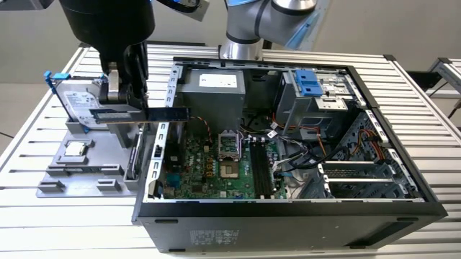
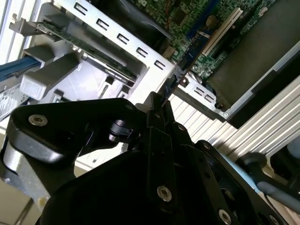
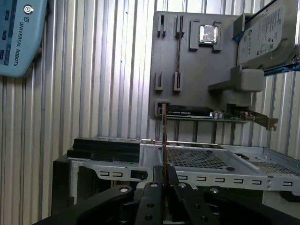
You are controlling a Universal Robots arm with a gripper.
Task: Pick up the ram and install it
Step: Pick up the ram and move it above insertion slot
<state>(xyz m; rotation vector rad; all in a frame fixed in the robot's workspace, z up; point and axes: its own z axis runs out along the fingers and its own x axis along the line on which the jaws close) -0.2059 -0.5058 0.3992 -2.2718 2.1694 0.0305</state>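
Observation:
The ram (image 1: 162, 114) is a thin dark stick held level in the air, above the gap between the grey parts holder (image 1: 65, 175) and the open computer case (image 1: 288, 208). My gripper (image 1: 124, 109) is shut on it near its middle. In the first wrist view the ram (image 3: 164, 136) shows edge-on, rising from between my gripper (image 3: 164, 180) toward the holder (image 3: 197, 70). In the second wrist view the ram (image 2: 172, 84) points out from my gripper (image 2: 158, 110) over the case edge. Dark memory slots (image 1: 260, 171) lie on the green motherboard (image 1: 205, 172).
The holder carries a hard drive (image 1: 75, 102) in a blue frame, a processor chip (image 1: 77, 151) and an upright expansion card (image 1: 134, 156). Inside the case are a power supply (image 1: 212, 94), loose cables (image 1: 299, 154) and a drive cage (image 1: 320, 97). All stands on a slatted metal table (image 1: 43, 216).

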